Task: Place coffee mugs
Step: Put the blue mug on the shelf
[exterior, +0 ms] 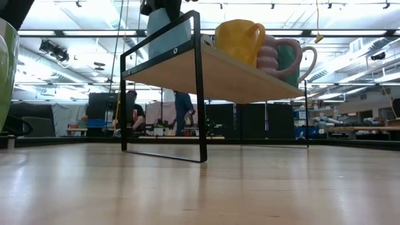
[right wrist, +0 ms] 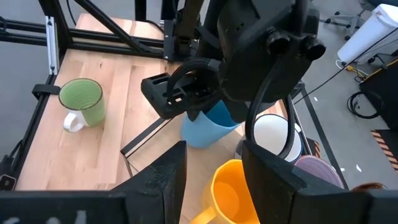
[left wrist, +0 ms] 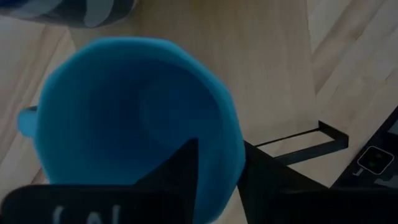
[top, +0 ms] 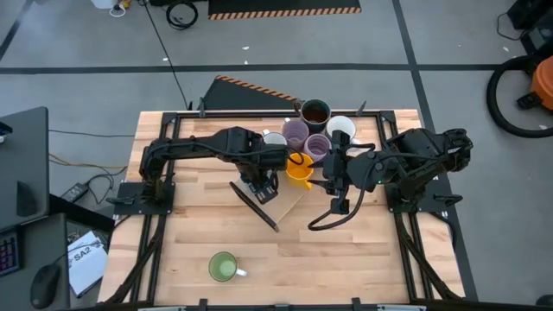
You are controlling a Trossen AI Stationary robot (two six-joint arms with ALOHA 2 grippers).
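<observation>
The left gripper is standing with its jaws parted astride the rim of the blue mug — one finger inside the empty cup, which is sitting on the small wooden shelf. The right gripper is hovering part-open and holding nothing over the orange mug. The green mug is sitting well apart on the table — the blue one is hidden under the arm from above.

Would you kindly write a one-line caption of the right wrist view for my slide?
Left claw over the blue mug on the shelf, orange mug nearer, green mug alone on the table.
</observation>
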